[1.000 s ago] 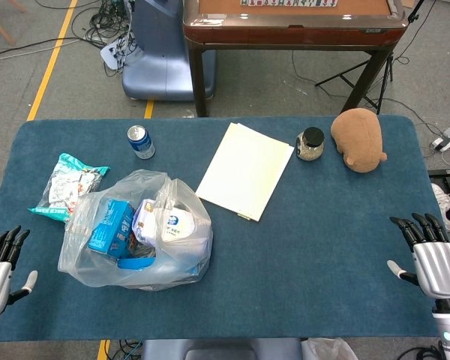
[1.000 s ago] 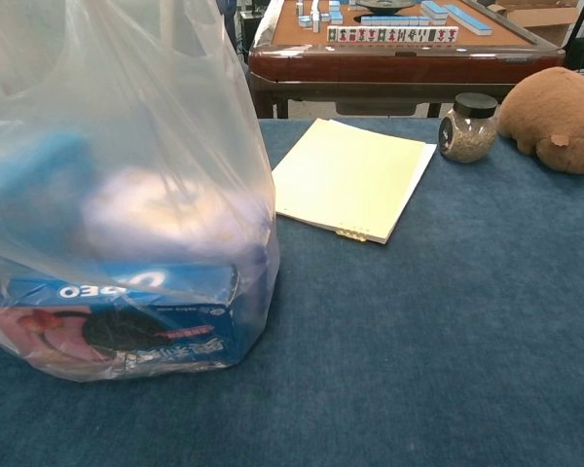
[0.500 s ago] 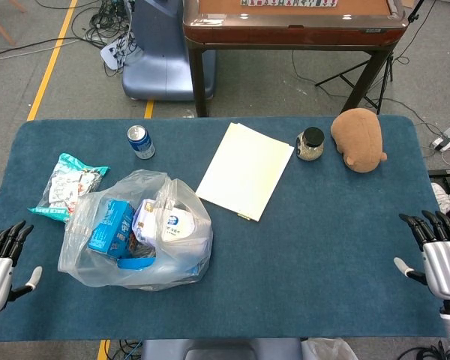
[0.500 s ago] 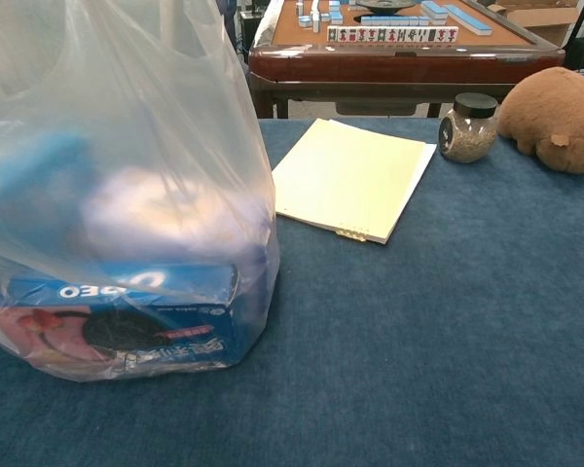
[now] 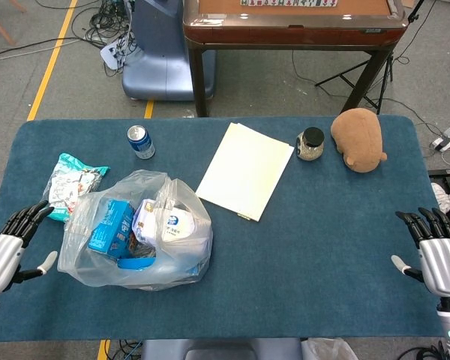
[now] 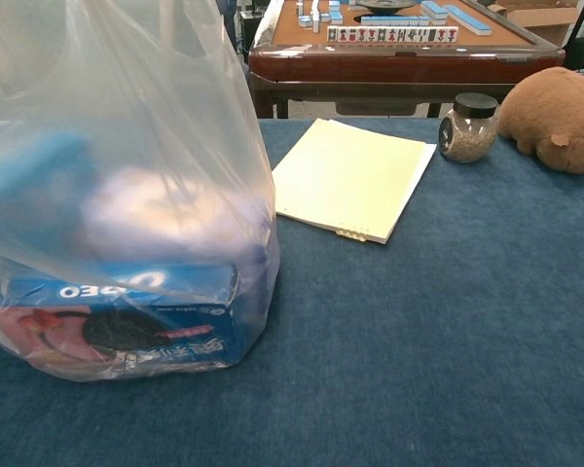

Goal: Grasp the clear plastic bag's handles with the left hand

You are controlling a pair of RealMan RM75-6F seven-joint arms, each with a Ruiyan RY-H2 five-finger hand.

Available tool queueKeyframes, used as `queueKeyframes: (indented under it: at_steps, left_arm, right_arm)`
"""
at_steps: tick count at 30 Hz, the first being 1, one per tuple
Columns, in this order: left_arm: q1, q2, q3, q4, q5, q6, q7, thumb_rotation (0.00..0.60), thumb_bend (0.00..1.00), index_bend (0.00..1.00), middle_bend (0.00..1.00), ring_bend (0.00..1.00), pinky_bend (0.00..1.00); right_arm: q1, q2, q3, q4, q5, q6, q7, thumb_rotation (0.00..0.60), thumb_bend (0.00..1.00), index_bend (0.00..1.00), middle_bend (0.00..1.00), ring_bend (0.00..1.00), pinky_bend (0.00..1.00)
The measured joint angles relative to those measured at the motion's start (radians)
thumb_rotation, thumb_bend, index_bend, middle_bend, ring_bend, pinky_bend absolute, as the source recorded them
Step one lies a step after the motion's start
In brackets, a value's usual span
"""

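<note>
From my seat nothing is grasped yet: my left hand (image 5: pixel 4 255) hangs empty, fingers spread, at the lower left edge, just beside the clear plastic bag (image 5: pixel 139 232) sitting lower left of centre, handles untouched.

Beyond the blue-covered table (image 5: pixel 322 247), a brown mahjong table (image 5: pixel 295 22) stands on grey floor (image 5: pixel 60 60) with cables (image 5: pixel 97 26).
</note>
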Motion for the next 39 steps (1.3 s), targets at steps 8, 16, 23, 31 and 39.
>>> queueKeyframes:
  at_steps: [8,16,23,31,39]
  left_arm:
    - [0.023,0.02,0.021,-0.009,0.031,0.053,-0.04,0.6,0.33,0.11,0.04,0.04,0.05]
    - [0.043,0.017,0.054,0.03,0.126,0.134,-0.13,0.6,0.32,0.14,0.05,0.05,0.05]
    - [0.033,0.012,0.08,0.037,0.181,0.144,-0.182,0.6,0.32,0.15,0.06,0.05,0.05]
    - [-0.033,0.02,0.084,0.023,0.224,0.102,-0.21,0.6,0.32,0.15,0.06,0.04,0.04]
    - [-0.075,0.044,0.089,0.0,0.247,0.083,-0.25,0.508,0.31,0.14,0.06,0.03,0.0]
  right_arm:
    - [0.01,0.001,0.003,-0.018,-0.008,-0.008,-0.02,0.6,0.12,0.21,0.24,0.13,0.12]
    - [0.02,-0.003,0.001,-0.03,-0.019,-0.017,-0.034,0.6,0.12,0.21,0.24,0.13,0.12]
    - [0.02,-0.004,-0.001,-0.032,-0.02,-0.017,-0.038,0.6,0.12,0.21,0.24,0.13,0.12]
    - [0.012,0.0,-0.004,-0.031,-0.018,-0.008,-0.03,0.6,0.12,0.21,0.24,0.13,0.12]
    - [0.011,0.0,-0.005,-0.031,-0.014,-0.009,-0.03,0.6,0.12,0.21,0.24,0.13,0.12]
